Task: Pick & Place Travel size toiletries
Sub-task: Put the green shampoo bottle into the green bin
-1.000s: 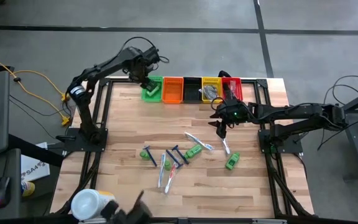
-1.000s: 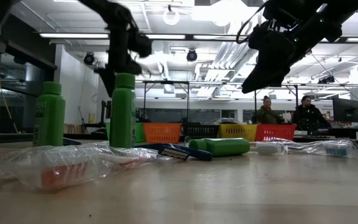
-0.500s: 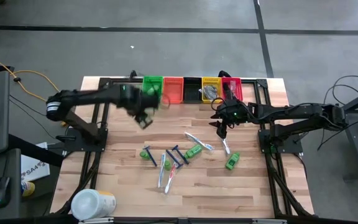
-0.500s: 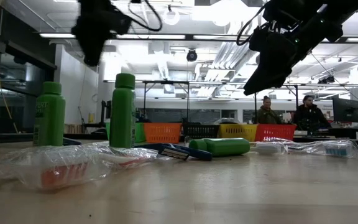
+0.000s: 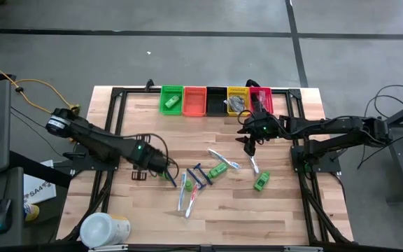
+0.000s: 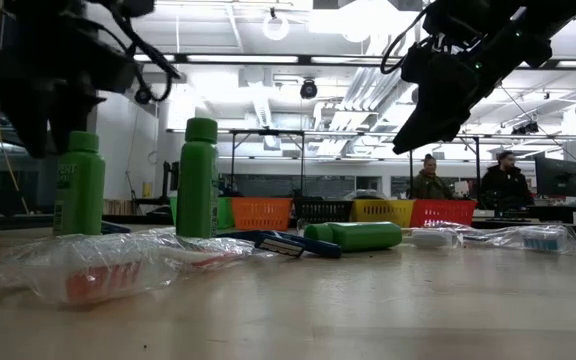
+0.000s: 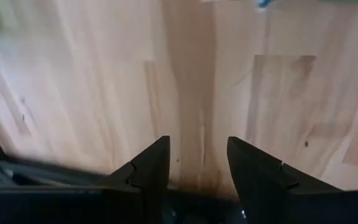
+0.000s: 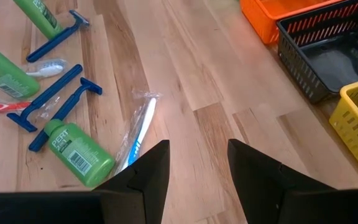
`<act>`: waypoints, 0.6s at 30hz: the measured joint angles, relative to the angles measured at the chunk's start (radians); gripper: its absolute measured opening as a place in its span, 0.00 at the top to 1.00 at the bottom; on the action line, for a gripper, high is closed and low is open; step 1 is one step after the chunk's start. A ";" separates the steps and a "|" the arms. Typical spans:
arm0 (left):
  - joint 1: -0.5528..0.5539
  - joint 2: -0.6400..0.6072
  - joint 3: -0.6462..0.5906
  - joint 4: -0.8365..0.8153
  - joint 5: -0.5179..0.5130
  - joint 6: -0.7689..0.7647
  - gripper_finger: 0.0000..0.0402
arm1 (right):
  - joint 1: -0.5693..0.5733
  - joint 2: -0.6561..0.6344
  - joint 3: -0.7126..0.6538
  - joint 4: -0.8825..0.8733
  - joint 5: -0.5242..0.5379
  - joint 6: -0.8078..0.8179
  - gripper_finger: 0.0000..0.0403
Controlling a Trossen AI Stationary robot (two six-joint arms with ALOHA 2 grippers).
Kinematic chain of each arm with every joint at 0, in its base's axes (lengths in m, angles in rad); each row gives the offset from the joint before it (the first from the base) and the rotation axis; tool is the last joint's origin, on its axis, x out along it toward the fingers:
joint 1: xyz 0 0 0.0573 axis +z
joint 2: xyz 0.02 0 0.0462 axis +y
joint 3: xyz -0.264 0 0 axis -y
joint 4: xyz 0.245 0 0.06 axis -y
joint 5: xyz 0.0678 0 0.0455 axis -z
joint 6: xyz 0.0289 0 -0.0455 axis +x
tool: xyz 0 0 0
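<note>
Travel size toiletries lie mid-table. There are green mini bottles [image 5: 217, 170] [image 5: 261, 182], blue razors [image 5: 198, 175] and wrapped toothbrushes [image 5: 223, 159] [image 5: 187, 199]. Two bottles stand upright [image 6: 198, 180] [image 6: 78, 185]. My left gripper [image 5: 162, 167] hangs open, pointing down, beside the upright bottle [image 5: 165, 173]. Only bare wood shows between its fingers [image 7: 197, 165]. My right gripper [image 5: 249, 144] hovers open above the table, toward the right of the pile. A lying bottle [image 8: 73, 150] and a wrapped toothbrush [image 8: 138, 127] lie ahead of it.
Green [image 5: 171, 100], orange [image 5: 195, 100], black [image 5: 216, 100], yellow [image 5: 236, 100] and red [image 5: 261, 96] bins line the far edge; a green bottle lies in the green one. A white tub [image 5: 103, 229] stands at the near left corner. People sit beyond the table [image 6: 430, 183].
My left gripper has swung from over the green bin at the far edge toward the near edge and down. It has rolled on the way and now hangs beside the upright green bottle at the left of the pile. The toiletries have kept still.
</note>
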 joint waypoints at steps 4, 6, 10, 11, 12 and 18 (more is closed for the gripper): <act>-0.057 0.000 0.005 0.047 0.001 0.007 0.60 | 0.000 0.000 0.000 -0.002 0.000 0.000 0.61; -0.078 -0.011 0.009 0.099 0.003 0.026 0.60 | 0.000 0.000 0.000 -0.007 -0.003 0.000 0.61; -0.123 -0.036 0.010 0.215 0.023 0.095 0.54 | 0.000 0.000 0.000 -0.007 -0.026 0.000 0.61; -0.130 -0.041 0.010 0.227 0.019 0.103 0.52 | 0.000 0.000 0.000 -0.007 -0.026 0.000 0.61; -0.132 -0.045 0.010 0.228 0.009 0.105 0.49 | 0.000 0.000 0.000 -0.007 -0.027 0.000 0.61; -0.128 -0.040 0.010 0.253 0.005 0.117 0.39 | 0.000 0.000 0.000 -0.008 -0.027 0.004 0.61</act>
